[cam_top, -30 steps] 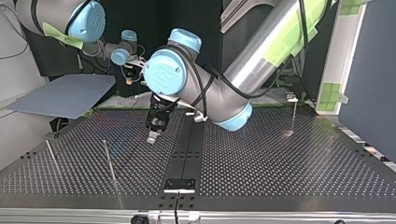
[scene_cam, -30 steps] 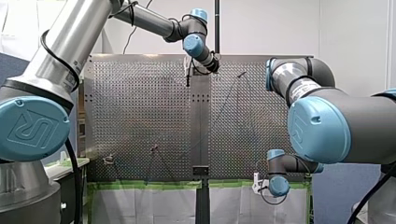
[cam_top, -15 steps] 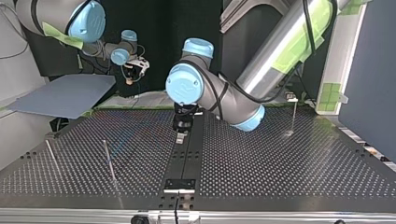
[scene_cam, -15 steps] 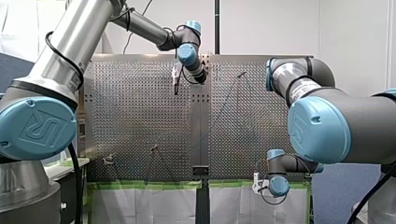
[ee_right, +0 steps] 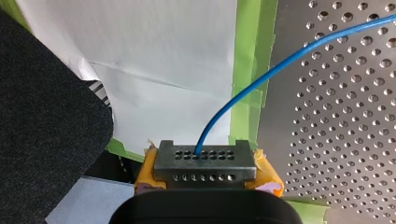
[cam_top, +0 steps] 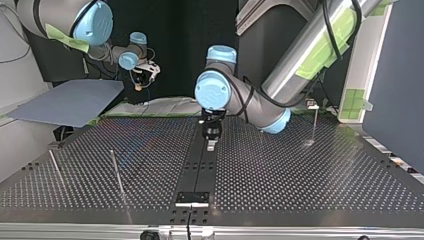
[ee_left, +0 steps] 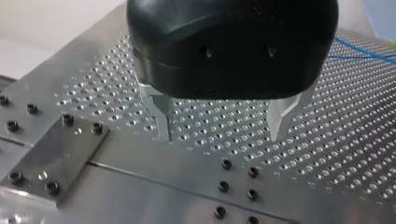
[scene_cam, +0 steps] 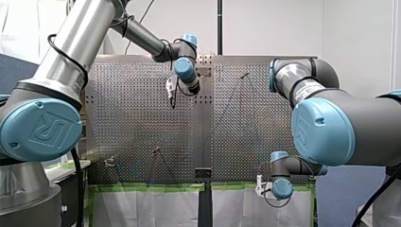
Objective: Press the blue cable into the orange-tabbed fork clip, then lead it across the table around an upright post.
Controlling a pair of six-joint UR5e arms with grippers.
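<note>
Since a second ago our left tool [ee_left: 220, 135] is further across the table [ee_left: 327, 154], fingers spread and empty. The blue cable [ee_right: 261, 70], pinched in our right tool [ee_right: 205, 163], runs out ahead of it, well off to the left one's side.

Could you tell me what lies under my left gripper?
Bare perforated table and black screws lie under my left gripper, open and empty. Its black body hides the table further back.
</note>
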